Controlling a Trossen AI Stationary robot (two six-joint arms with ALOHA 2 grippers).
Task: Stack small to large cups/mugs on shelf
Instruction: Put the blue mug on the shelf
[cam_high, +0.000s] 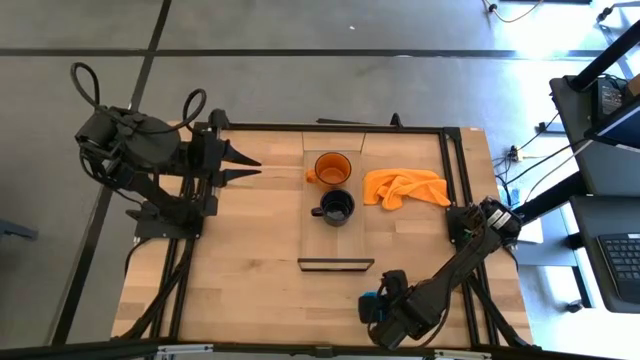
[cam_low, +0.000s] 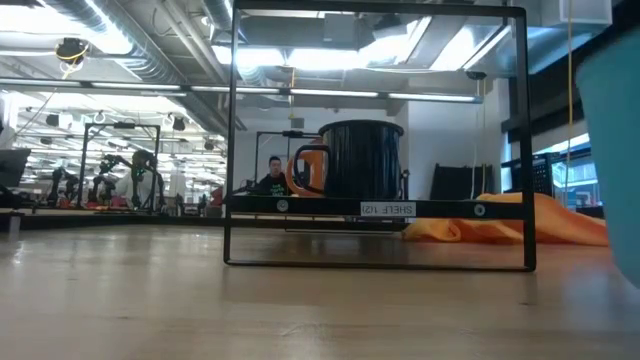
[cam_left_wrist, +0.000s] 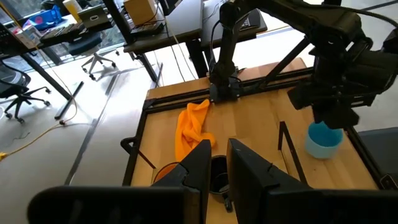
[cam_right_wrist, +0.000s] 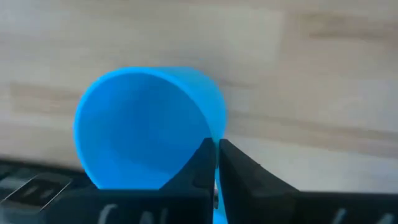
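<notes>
The orange mug (cam_high: 331, 167) and the black mug (cam_high: 336, 208) stand upright on the light-wood shelf (cam_high: 336, 245), the orange one at its far end, the black one just nearer. In the low view the black mug (cam_low: 362, 160) hides most of the orange mug (cam_low: 308, 168). My right gripper (cam_high: 378, 308) is at the near right of the table, shut on the bright blue mug (cam_right_wrist: 143, 127). My left gripper (cam_high: 258, 166) hovers open and empty to the left of the shelf, pointing at the mugs. My right gripper pinches the blue mug's wall at its rim (cam_right_wrist: 217, 134), with one finger (cam_right_wrist: 200, 163) inside the mug and the other (cam_right_wrist: 239, 168) outside. The fingers come from above, pointing down. The mug is upright, mouth up; whether its base is on the table, I cannot tell.
A crumpled orange cloth (cam_high: 405, 187) lies on the table right of the shelf. Dark metal frame rails (cam_high: 455, 170) run along the table's sides. Bare wood lies between the shelf's near end (cam_high: 336, 265) and the blue mug.
</notes>
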